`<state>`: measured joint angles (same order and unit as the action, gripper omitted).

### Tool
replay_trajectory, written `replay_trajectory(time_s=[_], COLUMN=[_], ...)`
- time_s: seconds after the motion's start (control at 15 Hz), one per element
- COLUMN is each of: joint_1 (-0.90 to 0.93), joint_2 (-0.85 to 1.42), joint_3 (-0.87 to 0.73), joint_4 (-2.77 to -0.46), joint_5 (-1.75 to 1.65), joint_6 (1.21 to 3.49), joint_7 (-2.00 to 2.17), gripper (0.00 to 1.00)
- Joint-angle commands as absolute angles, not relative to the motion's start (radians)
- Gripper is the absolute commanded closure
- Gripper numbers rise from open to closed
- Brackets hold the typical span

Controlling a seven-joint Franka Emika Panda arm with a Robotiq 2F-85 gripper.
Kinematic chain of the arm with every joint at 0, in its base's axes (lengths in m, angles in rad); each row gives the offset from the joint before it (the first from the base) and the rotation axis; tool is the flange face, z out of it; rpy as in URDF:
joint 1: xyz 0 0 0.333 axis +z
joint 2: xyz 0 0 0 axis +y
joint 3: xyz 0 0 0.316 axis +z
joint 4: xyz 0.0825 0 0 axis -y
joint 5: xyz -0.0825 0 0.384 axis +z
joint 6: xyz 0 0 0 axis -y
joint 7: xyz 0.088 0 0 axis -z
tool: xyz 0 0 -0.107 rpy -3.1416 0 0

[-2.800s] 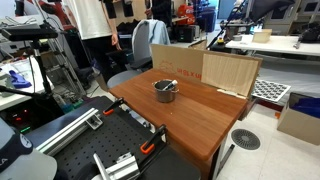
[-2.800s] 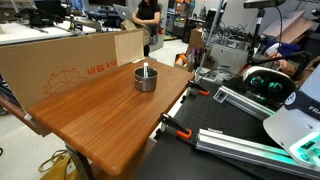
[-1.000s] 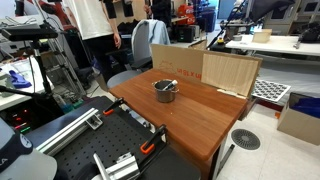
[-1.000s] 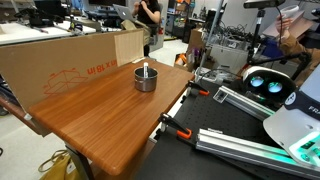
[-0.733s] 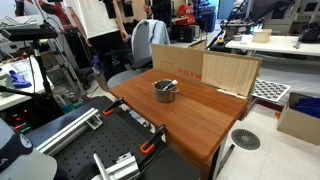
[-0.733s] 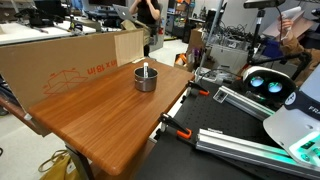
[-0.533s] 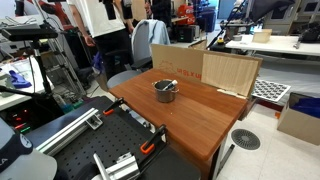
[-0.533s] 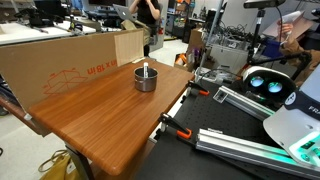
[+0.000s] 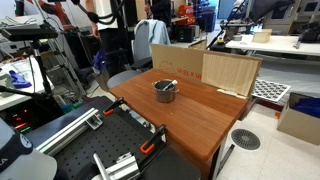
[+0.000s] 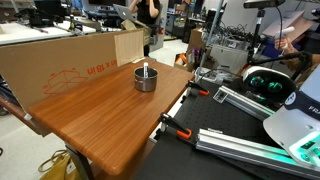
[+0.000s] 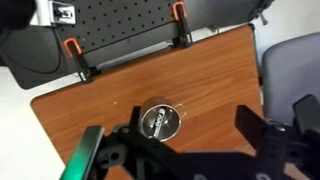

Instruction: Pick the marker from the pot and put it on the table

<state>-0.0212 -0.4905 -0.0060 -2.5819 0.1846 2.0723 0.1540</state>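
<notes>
One slim pale marker (image 10: 146,68) with a dark end sits unmoved in the small round silver-grey metal pot (image 10: 146,80) on the reddish-brown wooden table (image 10: 100,125). Overhead the gripper (image 11: 170,145) hangs wide open and empty. Nothing's shifted, so the pickup hasn't begun.

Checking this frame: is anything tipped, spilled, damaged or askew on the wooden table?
Nothing stands out. The pot sits upright on the table with the marker resting inside it, and nothing is spilled. The cardboard sheets stand propped along one edge of the table, and the tabletop looks unmarked.
</notes>
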Motion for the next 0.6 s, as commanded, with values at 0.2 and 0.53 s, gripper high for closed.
replay_trajectory(time_s=[0.2,0.53], joint_1=[-0.030,-0.027], joint_2=[-0.292,-0.152], joint_3=[-0.013,-0.015], joint_4=[-2.557,-2.521], joint_5=[0.327,0.394], joint_6=[2.265,2.426], joint_7=[0.277,0.346], gripper=[0.00,0.00])
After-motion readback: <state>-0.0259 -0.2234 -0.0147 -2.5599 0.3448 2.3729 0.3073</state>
